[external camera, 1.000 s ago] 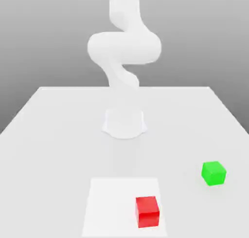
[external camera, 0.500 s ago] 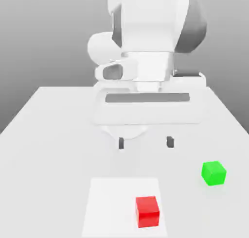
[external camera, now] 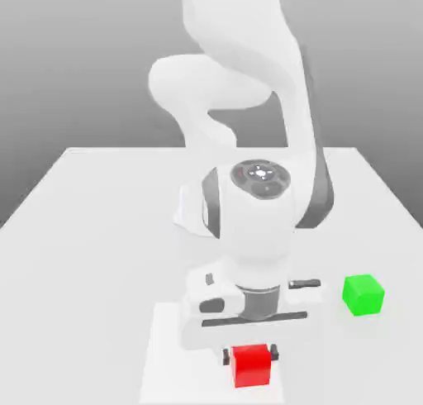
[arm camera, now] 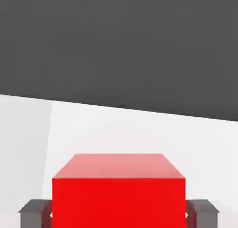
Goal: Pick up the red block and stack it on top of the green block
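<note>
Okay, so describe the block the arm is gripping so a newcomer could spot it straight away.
Find the pale square sheet on the table. At its corner on the exterior view's right, the pincer grips a small cube. It is bright red, whereas the other cube, off the sheet, is green.

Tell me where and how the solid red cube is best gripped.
Best pinch the solid red cube across two opposite upright side faces, coming from above. Those faces are flat and parallel, its top is unobstructed between the fingers, and it sits flat on the white square patch.
</note>
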Controlling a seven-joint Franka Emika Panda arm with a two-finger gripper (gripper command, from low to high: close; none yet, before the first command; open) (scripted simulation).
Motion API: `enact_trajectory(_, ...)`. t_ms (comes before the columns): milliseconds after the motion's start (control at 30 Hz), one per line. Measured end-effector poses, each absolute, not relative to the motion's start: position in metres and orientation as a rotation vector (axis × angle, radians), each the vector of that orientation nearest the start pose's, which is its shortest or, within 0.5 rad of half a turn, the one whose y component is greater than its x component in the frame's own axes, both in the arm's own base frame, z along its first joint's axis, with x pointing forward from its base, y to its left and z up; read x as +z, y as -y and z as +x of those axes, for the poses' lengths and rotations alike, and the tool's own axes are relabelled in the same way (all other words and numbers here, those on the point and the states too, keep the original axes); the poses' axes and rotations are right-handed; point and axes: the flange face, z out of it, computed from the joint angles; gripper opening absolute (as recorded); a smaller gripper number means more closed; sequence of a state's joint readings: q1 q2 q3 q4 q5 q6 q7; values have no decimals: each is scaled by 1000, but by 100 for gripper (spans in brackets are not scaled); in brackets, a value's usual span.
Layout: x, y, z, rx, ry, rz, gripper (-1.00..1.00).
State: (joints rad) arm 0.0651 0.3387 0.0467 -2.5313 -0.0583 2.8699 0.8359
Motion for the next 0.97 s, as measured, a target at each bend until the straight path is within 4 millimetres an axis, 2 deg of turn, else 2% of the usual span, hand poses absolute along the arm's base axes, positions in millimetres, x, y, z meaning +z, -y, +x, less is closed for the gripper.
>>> enact_trajectory(67,145,-55,449,-1,-1034,-2967,-100)
enact_trajectory(100,148,-55,450,-1,-1034,-2967,-100)
enact_trajectory(267,201,-56,450,0,-1030,-2968,-100)
enact_trajectory(333,214,-89,438,4,-841,-3018,-100)
enact_trajectory(400,223,-137,416,8,-561,-3076,-100)
enact_trajectory(467,231,-188,385,10,-239,-3114,-100)
enact_trajectory(567,240,-245,334,8,212,-3120,-100)
enact_trajectory(633,245,-269,301,4,481,-3099,-100)
enact_trajectory(667,242,-272,295,2,539,-3093,-100)
enact_trajectory(833,198,-272,293,-3,579,-3090,-100)
enact_trajectory(867,187,-272,292,-1,581,-3089,100)
enact_trajectory(967,187,-272,292,-1,581,-3089,100)
